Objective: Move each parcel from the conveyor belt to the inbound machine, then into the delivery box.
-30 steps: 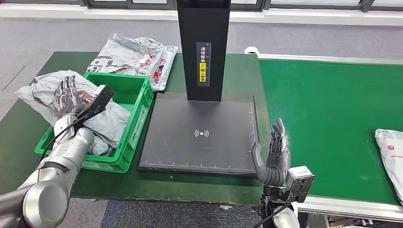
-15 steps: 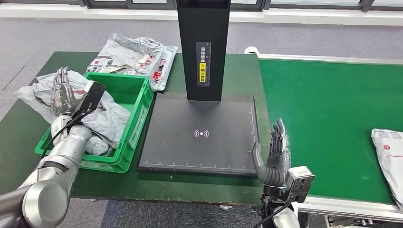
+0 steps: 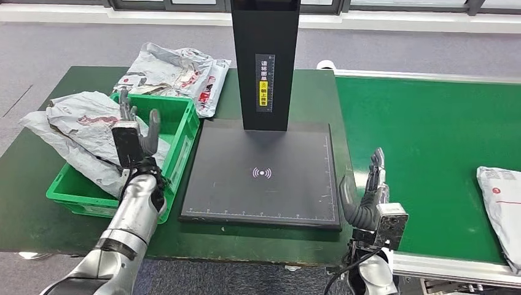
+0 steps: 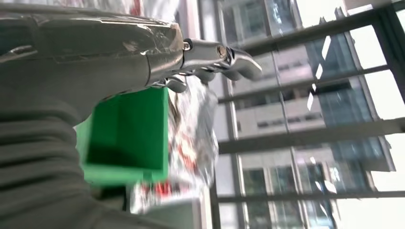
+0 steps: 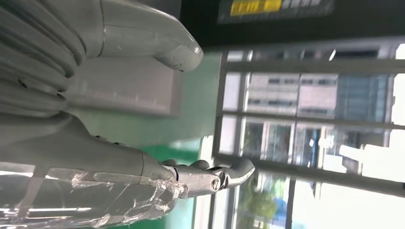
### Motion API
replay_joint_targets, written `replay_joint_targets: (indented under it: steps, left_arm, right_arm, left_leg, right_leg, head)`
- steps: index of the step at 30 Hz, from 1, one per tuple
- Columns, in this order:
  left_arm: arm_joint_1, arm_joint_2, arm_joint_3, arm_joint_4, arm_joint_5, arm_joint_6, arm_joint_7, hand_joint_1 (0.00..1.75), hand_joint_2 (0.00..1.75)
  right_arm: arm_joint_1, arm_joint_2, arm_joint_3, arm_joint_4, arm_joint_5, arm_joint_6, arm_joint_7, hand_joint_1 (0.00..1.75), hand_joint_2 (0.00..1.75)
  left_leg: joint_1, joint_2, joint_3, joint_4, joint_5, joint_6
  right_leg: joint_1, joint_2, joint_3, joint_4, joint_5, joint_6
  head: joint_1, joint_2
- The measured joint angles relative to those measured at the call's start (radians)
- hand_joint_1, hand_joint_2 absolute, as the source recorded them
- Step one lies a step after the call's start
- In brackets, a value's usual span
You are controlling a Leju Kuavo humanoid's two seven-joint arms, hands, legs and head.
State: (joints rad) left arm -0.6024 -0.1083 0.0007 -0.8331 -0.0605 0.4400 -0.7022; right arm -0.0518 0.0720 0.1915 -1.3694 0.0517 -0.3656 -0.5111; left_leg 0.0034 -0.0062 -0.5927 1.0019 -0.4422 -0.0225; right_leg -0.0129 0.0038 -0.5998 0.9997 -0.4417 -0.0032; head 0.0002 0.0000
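A grey plastic parcel (image 3: 502, 206) lies on the green conveyor belt (image 3: 430, 135) at the far right. Another crumpled grey parcel (image 3: 80, 132) lies half in the green delivery box (image 3: 178, 138) and hangs over its left rim. The black inbound machine's flat scan plate (image 3: 261, 172) is bare. My left hand (image 3: 136, 132) is raised over the box's front right part, fingers spread and holding nothing; the box (image 4: 126, 136) shows beyond it in the left wrist view. My right hand (image 3: 367, 196) stands upright between the plate and the belt, fingers apart and empty.
The machine's black column (image 3: 264, 61) rises behind the plate. Two more grey parcels (image 3: 175, 74) lie on the green table behind the box. The belt's white frame (image 3: 454, 270) runs along its near edge.
My left arm has swung right, from over the parcel at the box's left to the box's front right. The right hand moved a little toward the belt. The belt parcel moved slightly left.
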Motion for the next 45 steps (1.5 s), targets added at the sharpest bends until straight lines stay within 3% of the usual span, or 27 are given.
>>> replay_joint_targets:
  steps: [6, 16, 18, 23, 33, 35, 37, 39, 45]
  left_arm:
    - [0.042, -0.01, -0.136, -0.059, 0.039, -0.008, 0.0, 0.0, 1.75]
    - [0.056, -0.011, -0.192, -0.082, 0.043, -0.033, 0.006, 0.0, 1.75]
    - [0.056, -0.01, -0.203, -0.08, 0.066, -0.11, 0.042, 0.0, 1.75]
    - [0.065, -0.007, -0.259, -0.047, 0.136, -0.435, 0.154, 0.0, 1.75]
    - [0.094, -0.016, -0.358, 0.015, 0.091, -0.575, 0.203, 0.0, 1.75]
    - [0.097, -0.017, -0.379, 0.038, 0.067, -0.581, 0.208, 0.0, 0.87]
    - [0.097, -0.018, -0.393, 0.062, 0.051, -0.588, 0.21, 0.0, 0.87]
    - [0.097, -0.018, -0.401, 0.085, 0.031, -0.587, 0.206, 0.0, 1.75]
    - [0.106, -0.029, -0.416, 0.137, -0.076, -0.498, 0.189, 0.0, 1.75]
  right_arm:
    - [-0.009, -0.01, -0.027, 0.045, 0.02, 0.0, 0.003, 0.0, 1.75]
    - [-0.019, -0.019, -0.031, 0.079, 0.033, -0.003, 0.008, 0.0, 1.75]
    - [-0.023, -0.023, -0.031, 0.089, 0.059, -0.018, 0.023, 0.0, 1.75]
    - [-0.058, -0.051, -0.052, 0.157, 0.153, -0.091, 0.069, 0.0, 1.75]
    - [-0.103, -0.101, -0.15, 0.295, 0.321, -0.231, 0.154, 0.0, 1.75]
    - [-0.117, -0.121, -0.189, 0.344, 0.35, -0.257, 0.163, 0.0, 1.75]
    - [-0.13, -0.145, -0.229, 0.402, 0.371, -0.279, 0.167, 0.0, 1.75]
    - [-0.148, -0.169, -0.27, 0.473, 0.392, -0.301, 0.169, 0.0, 1.75]
    - [-0.204, -0.219, -0.433, 0.647, 0.663, -0.333, 0.261, 0.0, 1.75]
  left_leg:
    - [0.0, 0.001, 0.0, 0.0, 0.0, 0.0]
    - [0.0, 0.001, 0.0, 0.0, 0.0, 0.0]
    - [0.0, 0.001, 0.0, 0.0, 0.0, 0.0]
    - [0.0, 0.001, 0.0, 0.0, 0.0, 0.001]
    - [0.0, 0.0, 0.0, 0.0, -0.001, 0.002]
    - [0.0, 0.0, 0.0, 0.0, -0.001, 0.002]
    - [0.0, 0.0, 0.0, 0.0, -0.001, 0.002]
    - [-0.001, 0.0, -0.001, 0.0, -0.001, 0.002]
    - [-0.001, 0.0, -0.001, 0.0, -0.001, 0.002]
  right_leg:
    - [0.002, 0.0, 0.0, 0.0, 0.0, 0.0]
    - [0.002, 0.0, -0.001, 0.0, 0.0, 0.0]
    - [0.001, 0.0, -0.001, 0.0, 0.0, 0.0]
    - [0.0, 0.0, -0.001, 0.0, 0.0, 0.0]
    - [-0.001, 0.0, -0.001, 0.0, -0.001, 0.002]
    - [-0.001, 0.0, 0.0, 0.0, -0.001, 0.002]
    - [-0.002, 0.0, 0.0, 0.0, -0.001, 0.002]
    - [-0.002, 0.0, 0.0, -0.001, -0.001, 0.002]
    - [-0.002, 0.0, -0.001, -0.001, 0.0, 0.002]
  head:
    - [0.0, 0.0]
    - [0.0, 0.0]
    - [0.0, 0.0]
    - [0.0, 0.0]
    - [0.0, 0.0]
    - [0.0, 0.0]
    - [0.0, 0.0]
    - [0.0, 0.0]
    - [0.0, 0.0]
